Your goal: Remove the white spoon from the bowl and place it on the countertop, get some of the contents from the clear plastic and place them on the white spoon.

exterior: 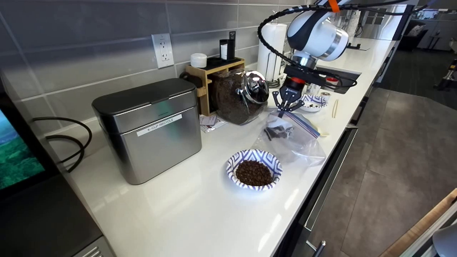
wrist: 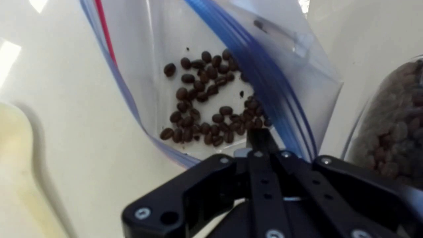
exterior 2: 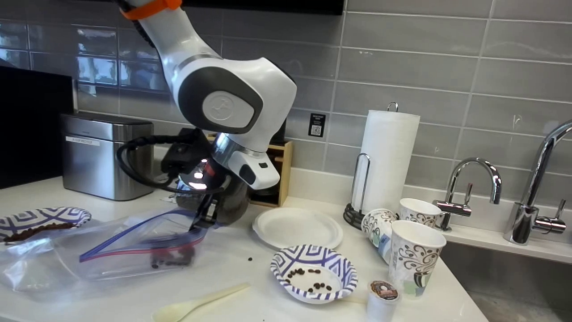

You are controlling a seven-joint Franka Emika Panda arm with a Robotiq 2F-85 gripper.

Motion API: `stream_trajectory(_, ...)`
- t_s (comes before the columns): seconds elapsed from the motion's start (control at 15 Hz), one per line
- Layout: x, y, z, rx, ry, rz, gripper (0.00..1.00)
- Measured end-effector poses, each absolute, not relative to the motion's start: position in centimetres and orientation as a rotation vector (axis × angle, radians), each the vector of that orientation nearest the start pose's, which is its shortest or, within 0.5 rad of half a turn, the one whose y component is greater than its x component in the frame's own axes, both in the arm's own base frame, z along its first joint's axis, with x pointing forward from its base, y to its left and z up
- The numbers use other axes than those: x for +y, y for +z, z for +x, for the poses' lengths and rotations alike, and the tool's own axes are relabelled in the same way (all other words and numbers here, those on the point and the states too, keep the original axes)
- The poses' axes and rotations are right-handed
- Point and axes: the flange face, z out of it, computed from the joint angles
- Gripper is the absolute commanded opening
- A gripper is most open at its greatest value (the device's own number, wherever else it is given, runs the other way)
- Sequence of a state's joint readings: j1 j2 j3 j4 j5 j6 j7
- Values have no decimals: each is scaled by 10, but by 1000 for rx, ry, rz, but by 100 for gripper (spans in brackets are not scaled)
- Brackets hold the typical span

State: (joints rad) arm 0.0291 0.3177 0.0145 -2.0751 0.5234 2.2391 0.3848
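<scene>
Just at the mouth of the plastic bag (exterior: 298, 142), a clenched hand (wrist: 262, 138).

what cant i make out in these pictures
- Beans in the bag, wrist view: right side partly hidden by the blue zip.
- Spoon, wrist view: handle cut off by bottom edge.
- Jar, wrist view: blurred, cut off by right edge.
- Coffee pod, in an exterior view: print too small to read.

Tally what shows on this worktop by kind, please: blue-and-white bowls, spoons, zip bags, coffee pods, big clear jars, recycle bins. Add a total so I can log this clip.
Blue-and-white bowls: 2
White spoon: 1
Zip bag: 1
Coffee pod: 1
Big clear jar: 1
Recycle bin: 1
Total: 7
</scene>
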Motion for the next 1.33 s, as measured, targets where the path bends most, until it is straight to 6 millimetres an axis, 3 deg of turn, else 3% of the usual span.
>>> stream_trajectory(0.47, 48, 252, 566, 862, 379, -2629, 0)
stream_trajectory(0.93, 51, 251, 568, 747, 273, -2637, 0)
stream_trajectory(1.07, 53, 248, 565, 745, 285, -2635, 26)
stream_trajectory(1.2, 54, 244, 563, 747, 297, -2635, 37)
stream_trajectory(1.33, 54, 242, 562, 748, 303, -2635, 35)
